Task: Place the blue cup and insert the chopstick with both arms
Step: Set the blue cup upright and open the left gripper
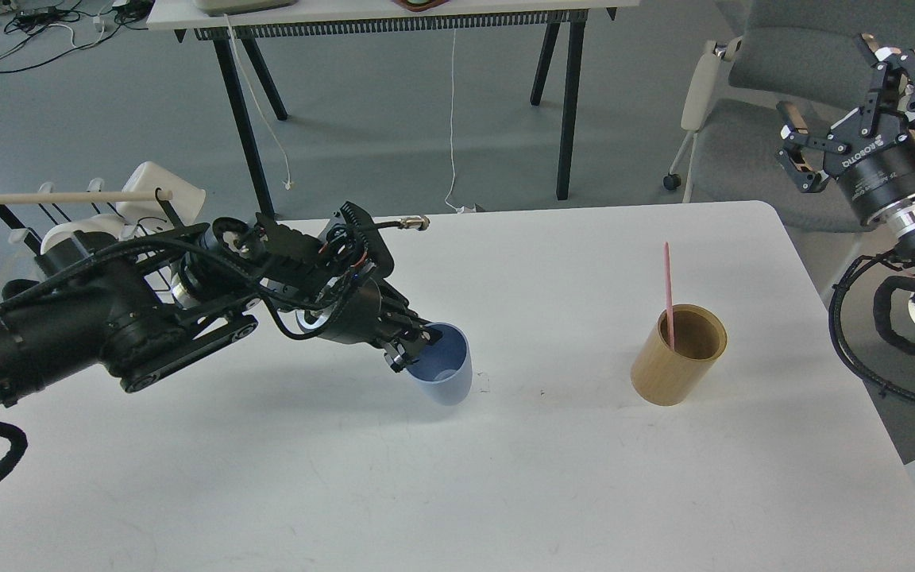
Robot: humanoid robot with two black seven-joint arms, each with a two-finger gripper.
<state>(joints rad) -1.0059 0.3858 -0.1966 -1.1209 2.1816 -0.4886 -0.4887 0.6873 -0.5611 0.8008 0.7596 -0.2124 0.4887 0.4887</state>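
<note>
The pale blue cup (448, 372) is near the middle of the white table (505, 477), nearly upright with its mouth up and its base at or just above the tabletop. My left gripper (414, 347) is shut on the cup's left rim, one finger inside. The pink chopstick (669, 294) stands leaning in the tan wooden holder (677, 354) on the right half of the table. My right gripper (862, 111) is open and empty, raised off the table's far right corner, well apart from the chopstick.
A black wire rack with a pale wooden rod (68, 197) and white items stands at the table's left edge behind my left arm. A grey chair (775, 103) and a black-legged desk (394, 24) stand beyond the table.
</note>
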